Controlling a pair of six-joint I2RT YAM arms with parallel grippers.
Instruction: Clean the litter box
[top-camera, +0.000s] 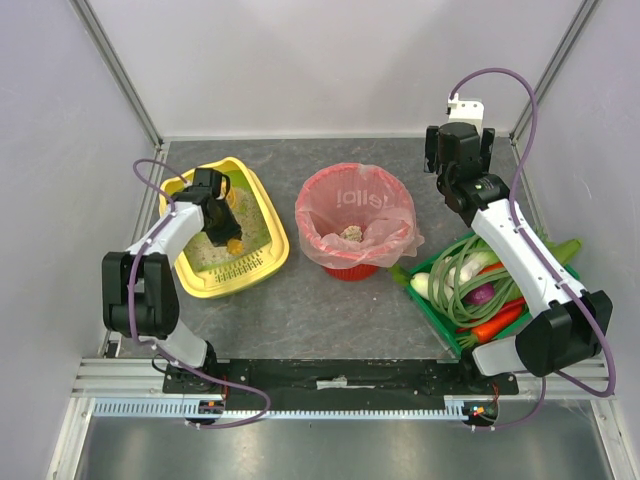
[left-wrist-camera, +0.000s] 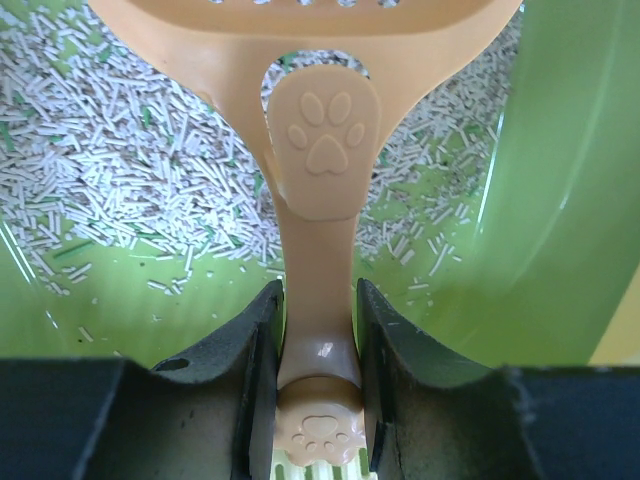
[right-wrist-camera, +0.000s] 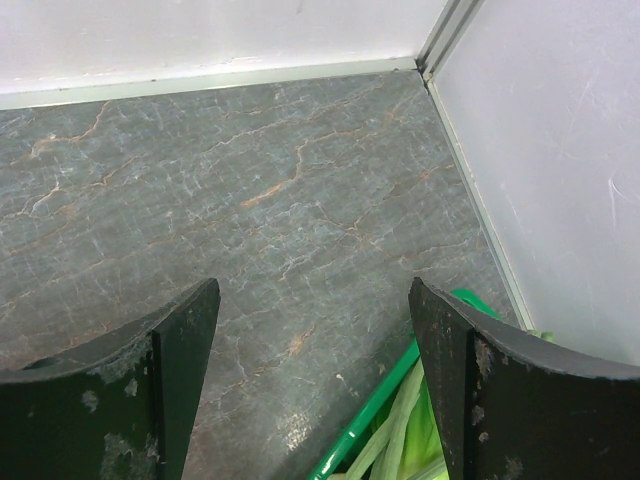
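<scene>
Presently left tool (left-wrist-camera: 318, 300) clamps scoop (left-wrist-camera: 322, 150) in litter box (top-camera: 250, 270); right tool (right-wrist-camera: 313, 295) stands apart.

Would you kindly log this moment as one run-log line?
left gripper: shut on scoop, inside litter box | right gripper: open, empty, above table

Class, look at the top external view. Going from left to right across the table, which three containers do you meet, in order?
litter box → red bin → green tray
</scene>
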